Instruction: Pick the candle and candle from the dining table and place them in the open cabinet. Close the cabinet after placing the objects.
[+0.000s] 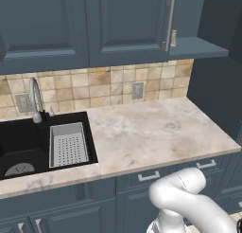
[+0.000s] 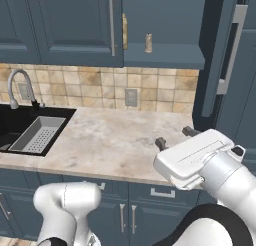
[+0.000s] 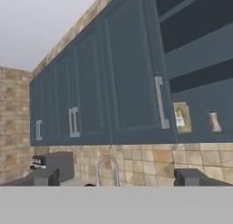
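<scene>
The open cabinet [image 2: 165,55] is a dark blue wall unit, and its door [image 2: 220,65] is swung out to the right. On its blue shelf [image 1: 198,48] stands a stubby grey-beige candle [image 2: 148,43] [image 1: 173,38] [image 3: 215,122], upright. My gripper [image 2: 175,136] [image 3: 119,177] hovers over the right part of the marble-look counter, below and in front of the shelf. Its fingers [image 2: 161,142] stand wide open with nothing between them. The dining table is out of view.
A taller beige labelled box [image 3: 180,117] [image 2: 125,31] stands on the shelf left of the candle, by the closed door's edge. A black sink [image 1: 28,147] holding a white strainer basket [image 1: 68,144], with a faucet [image 1: 35,97], sits left in the counter [image 1: 156,128].
</scene>
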Available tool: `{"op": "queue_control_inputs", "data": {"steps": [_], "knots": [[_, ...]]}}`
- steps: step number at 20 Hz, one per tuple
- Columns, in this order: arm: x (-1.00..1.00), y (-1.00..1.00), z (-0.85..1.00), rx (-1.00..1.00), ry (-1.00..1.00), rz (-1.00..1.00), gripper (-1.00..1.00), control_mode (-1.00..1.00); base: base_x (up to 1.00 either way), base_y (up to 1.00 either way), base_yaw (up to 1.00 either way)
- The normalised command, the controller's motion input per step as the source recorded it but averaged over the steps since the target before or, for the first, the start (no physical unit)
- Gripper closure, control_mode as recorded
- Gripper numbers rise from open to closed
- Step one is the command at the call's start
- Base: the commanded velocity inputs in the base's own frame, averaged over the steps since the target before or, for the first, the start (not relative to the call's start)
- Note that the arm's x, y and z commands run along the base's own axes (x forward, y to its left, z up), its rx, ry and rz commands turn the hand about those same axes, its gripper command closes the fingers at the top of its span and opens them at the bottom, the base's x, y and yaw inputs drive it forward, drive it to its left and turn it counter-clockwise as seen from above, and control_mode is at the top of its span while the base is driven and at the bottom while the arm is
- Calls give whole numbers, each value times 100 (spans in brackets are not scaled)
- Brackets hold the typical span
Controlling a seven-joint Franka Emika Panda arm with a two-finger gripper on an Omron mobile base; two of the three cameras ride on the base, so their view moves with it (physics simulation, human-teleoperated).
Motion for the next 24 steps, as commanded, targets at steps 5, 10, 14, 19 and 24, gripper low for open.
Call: {"op": "queue_control_inputs", "data": {"steps": [5,10,14,19,24], "knots": [[38,-1,0,3,0,0,-100,-100,0,0,0],[34,-16,0,7,-5,0,-100,-100,0,0,0],[29,-40,0,11,-8,0,-100,-100,0,0,0],[39,-29,0,11,-6,0,-100,-100,0,0,0],[60,-15,0,10,-5,0,-100,-100,0,0,0]]}}
